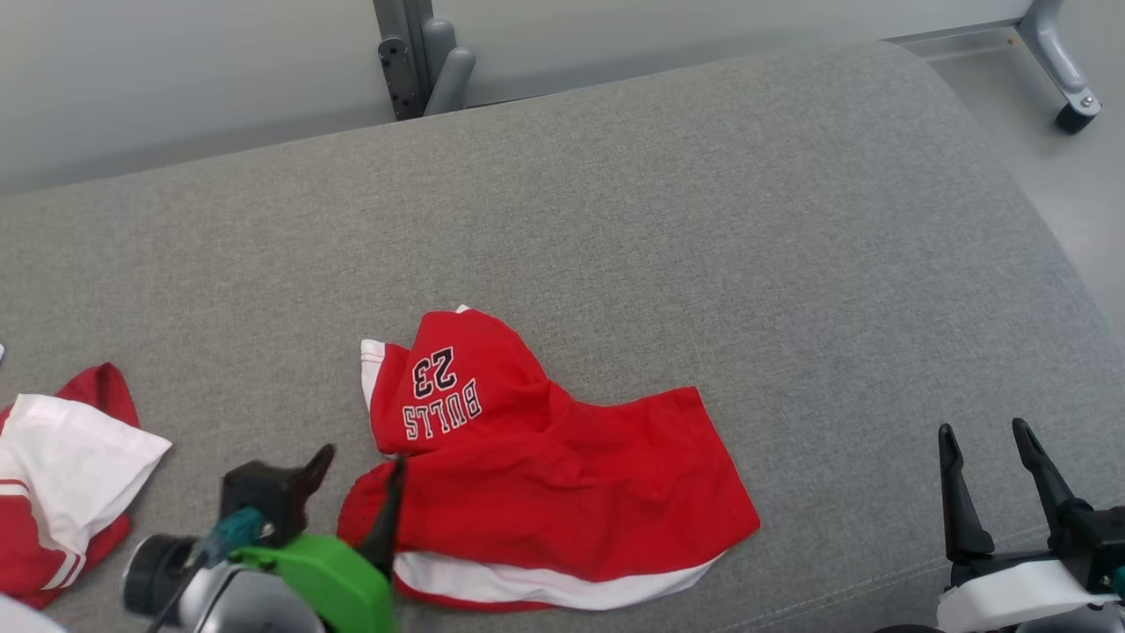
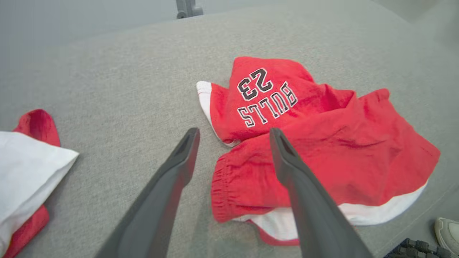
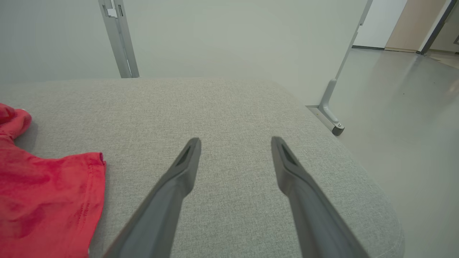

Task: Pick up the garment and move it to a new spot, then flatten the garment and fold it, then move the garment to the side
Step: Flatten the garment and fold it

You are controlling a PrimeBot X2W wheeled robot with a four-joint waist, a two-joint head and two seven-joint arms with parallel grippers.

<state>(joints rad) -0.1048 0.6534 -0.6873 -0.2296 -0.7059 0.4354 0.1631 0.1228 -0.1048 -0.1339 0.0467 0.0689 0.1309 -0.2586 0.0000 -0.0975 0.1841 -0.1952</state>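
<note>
The garment (image 1: 545, 466) is a pair of red shorts with white trim and "BULLS 23" printed on it, lying crumpled on the grey cushion (image 1: 703, 220). In the left wrist view the garment (image 2: 322, 143) lies just past my fingers, its waistband end nearest. My left gripper (image 1: 365, 466) stands open at the garment's left end, with nothing between its fingers. My right gripper (image 1: 984, 431) is open at the lower right, well apart from the cloth, over bare cushion. The right wrist view has the garment's edge (image 3: 53, 200) at its far left.
Another red and white cloth (image 1: 61, 475) lies at the cushion's left edge. A grey metal frame post (image 1: 413, 57) stands behind the cushion, and a wheeled frame leg (image 1: 1068, 79) is on the floor at the far right. A shoe (image 2: 448, 233) shows at the lower right.
</note>
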